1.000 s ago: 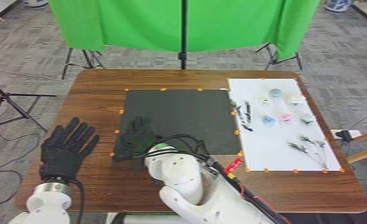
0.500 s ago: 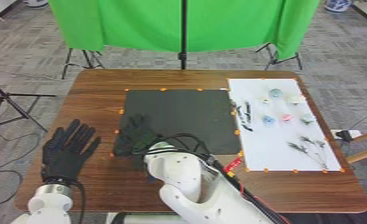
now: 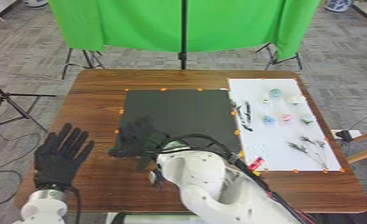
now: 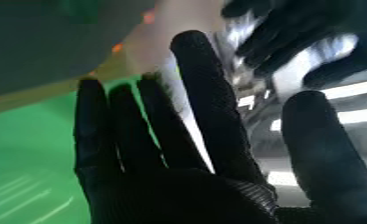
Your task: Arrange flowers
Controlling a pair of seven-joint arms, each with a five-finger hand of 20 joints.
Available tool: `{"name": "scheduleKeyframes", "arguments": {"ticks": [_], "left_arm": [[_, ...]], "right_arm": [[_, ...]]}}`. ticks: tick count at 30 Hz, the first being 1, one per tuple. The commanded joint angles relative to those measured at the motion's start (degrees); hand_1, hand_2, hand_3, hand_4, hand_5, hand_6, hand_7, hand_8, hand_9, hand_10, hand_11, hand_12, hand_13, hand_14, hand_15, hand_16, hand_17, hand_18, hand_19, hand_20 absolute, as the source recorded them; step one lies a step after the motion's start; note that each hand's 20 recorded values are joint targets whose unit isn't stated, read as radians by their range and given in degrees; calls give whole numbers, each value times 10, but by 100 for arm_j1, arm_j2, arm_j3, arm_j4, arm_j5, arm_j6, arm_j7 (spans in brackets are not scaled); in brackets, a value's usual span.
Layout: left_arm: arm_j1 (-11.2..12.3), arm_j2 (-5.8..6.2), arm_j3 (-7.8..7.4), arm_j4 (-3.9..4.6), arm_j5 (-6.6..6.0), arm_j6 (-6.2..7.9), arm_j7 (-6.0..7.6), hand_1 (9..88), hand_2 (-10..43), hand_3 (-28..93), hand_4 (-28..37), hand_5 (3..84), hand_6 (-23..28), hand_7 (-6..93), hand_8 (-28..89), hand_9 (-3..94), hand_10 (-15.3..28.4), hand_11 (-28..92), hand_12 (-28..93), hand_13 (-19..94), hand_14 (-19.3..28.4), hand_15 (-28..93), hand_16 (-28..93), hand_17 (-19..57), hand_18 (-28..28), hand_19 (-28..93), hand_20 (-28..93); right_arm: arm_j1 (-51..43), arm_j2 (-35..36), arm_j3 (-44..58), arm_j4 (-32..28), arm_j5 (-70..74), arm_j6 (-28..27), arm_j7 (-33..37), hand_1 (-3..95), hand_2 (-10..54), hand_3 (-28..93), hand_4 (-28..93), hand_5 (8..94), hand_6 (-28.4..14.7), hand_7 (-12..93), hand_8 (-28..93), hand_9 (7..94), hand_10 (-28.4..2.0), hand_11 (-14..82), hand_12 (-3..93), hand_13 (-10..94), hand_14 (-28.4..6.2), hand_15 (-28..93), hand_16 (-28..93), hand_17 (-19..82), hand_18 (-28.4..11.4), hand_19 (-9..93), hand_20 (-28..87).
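The right hand (image 3: 142,138) is over the lower left part of the black mat (image 3: 181,112) in the head view. In the right wrist view the right hand (image 4: 175,192) has straight fingers and holds nothing. The left hand (image 3: 62,157) stands open over the wood left of the mat. On the white board (image 3: 268,135) at the right lie a blue-green flower (image 3: 275,93), a white flower (image 3: 297,100), a blue flower (image 3: 268,119), a pink flower (image 3: 287,118), dark leafy stems (image 3: 244,115) and green sprigs (image 3: 311,150).
The brown table (image 3: 91,100) has orange tape marks round mat and board. A green cloth (image 3: 126,25) hangs behind its far edge. A red object (image 3: 256,163) is beside the right forearm near the board's lower left corner.
The right forearm has shifted to the right and its hand has turned somewhat, staying over the mat's lower left. The left hand has moved slightly down and left.
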State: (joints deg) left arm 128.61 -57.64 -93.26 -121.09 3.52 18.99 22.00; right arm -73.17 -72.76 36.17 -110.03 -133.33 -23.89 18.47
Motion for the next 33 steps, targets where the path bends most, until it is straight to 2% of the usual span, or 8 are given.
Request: {"name": "scheduleKeyframes", "arguments": {"ticks": [1, 7, 14, 16, 18, 20, 26, 33], "left_arm": [[126, -64, -57, -1, -10, 76, -52, 314, 107, 750, -283, 431, 31, 256, -135, 413, 117, 224, 138, 342, 104, 323, -29, 19, 131, 329, 158], [85, -86, -6, 27, 17, 68, -122, 315, 109, 747, -283, 431, 33, 256, -136, 409, 116, 232, 131, 340, 102, 328, -30, 24, 127, 321, 167], [138, -86, 22, 15, 36, 51, -154, 316, 111, 744, -283, 429, 33, 259, -138, 405, 114, 240, 132, 338, 100, 334, -27, 28, 124, 315, 173], [114, -90, 48, 48, 74, 45, -206, 317, 112, 742, -283, 428, 33, 260, -139, 405, 115, 243, 132, 338, 100, 334, -26, 27, 125, 318, 176], [123, -114, 79, 51, 22, 40, -216, 318, 113, 741, -283, 428, 34, 260, -140, 405, 116, 245, 132, 338, 101, 335, -25, 26, 127, 322, 179], [136, -113, 88, 44, 52, 50, -228, 320, 115, 735, -283, 428, 36, 260, -140, 405, 117, 246, 133, 339, 103, 337, -23, 23, 131, 328, 182], [65, -116, 110, 58, 63, 89, -276, 319, 116, 734, -283, 427, 36, 263, -139, 407, 120, 246, 137, 346, 107, 343, -17, 18, 136, 340, 181], [27, -128, 127, 69, 47, 104, -290, 319, 115, 734, -283, 427, 36, 265, -139, 407, 119, 245, 141, 346, 105, 340, -13, 17, 136, 343, 177]], "right_arm": [[-245, 492, -75, -456, -84, -801, 77, 139, 201, 807, -239, 721, -123, 134, -78, 604, -282, 236, 240, 370, -274, 570, 163, 113, -267, 620, 191], [-319, 296, -34, -318, -67, -1016, 164, 131, 183, 811, -230, 725, -116, 151, -77, 649, -270, 259, 259, 437, -265, 597, 196, 143, -278, 653, 223], [-448, 54, -17, -16, -387, -1061, 247, 131, 168, 833, -229, 717, -144, 111, -82, 635, -282, 199, 236, 433, -269, 573, 201, 142, -281, 647, 234], [-436, 13, -64, 108, -459, -1026, 491, 142, 163, 836, -231, 715, -154, 98, -83, 636, -283, 190, 231, 433, -268, 568, 200, 143, -281, 645, 236], [-380, -18, -77, 186, -386, -1087, 782, 158, 159, 835, -232, 708, -162, 92, -85, 634, -283, 172, 221, 432, -268, 561, 197, 144, -282, 644, 238], [-323, -1, -111, 210, -295, -1006, 954, 174, 155, 834, -232, 701, -169, 89, -89, 628, -284, 158, 213, 429, -269, 551, 191, 146, -283, 644, 240], [-277, -52, -143, 250, -401, -788, 887, 191, 152, 825, -233, 697, -179, 88, -94, 622, -284, 149, 208, 426, -272, 548, 186, 149, -284, 645, 245], [-272, -52, -178, 189, -382, -842, 892, 191, 150, 836, -232, 701, -185, 91, -95, 619, -284, 144, 207, 420, -277, 549, 184, 149, -284, 644, 248]]}}
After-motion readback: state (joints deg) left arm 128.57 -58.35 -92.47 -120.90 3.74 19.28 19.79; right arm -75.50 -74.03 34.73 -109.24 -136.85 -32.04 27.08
